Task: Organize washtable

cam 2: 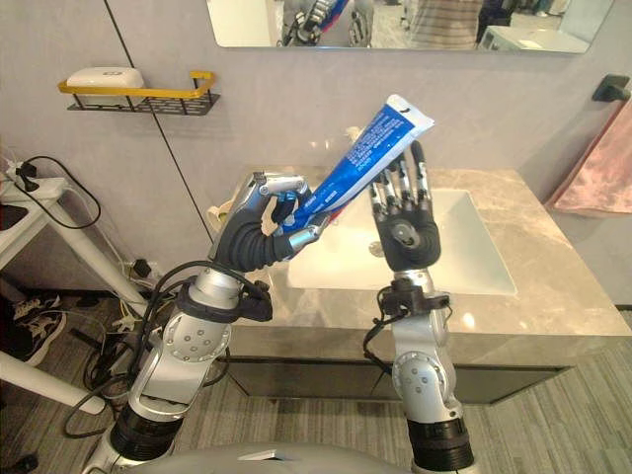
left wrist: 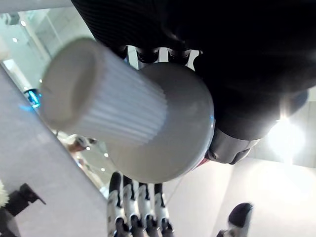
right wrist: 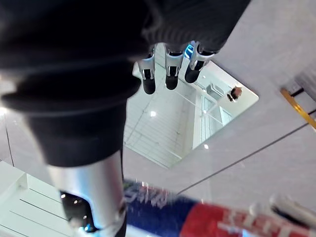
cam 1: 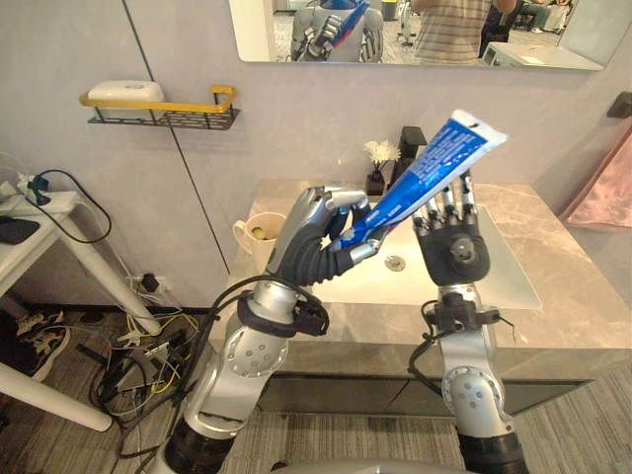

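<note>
A blue toothpaste tube [cam 1: 434, 168] with a white ribbed cap [left wrist: 108, 108] is held up above the washtable, its flat crimped end pointing up and to the right. My left hand [cam 1: 316, 237] is shut on the tube's cap end, fingers and thumb curled round it. My right hand [cam 1: 454, 247] stands upright just to the right, open, with its straight fingers [right wrist: 170, 74] reaching up behind the tube. The tube's blue and red print [right wrist: 197, 217] shows in the right wrist view.
The marble washtable [cam 1: 583, 296] holds a white sink [cam 1: 504, 272], a black faucet [cam 1: 412, 148], a small vase of white flowers [cam 1: 378, 163] and a cream cup [cam 1: 259, 235]. A wall shelf [cam 1: 158, 111] carries soap. A pink towel [cam 1: 602, 188] hangs right; a white table [cam 1: 39, 212] stands left.
</note>
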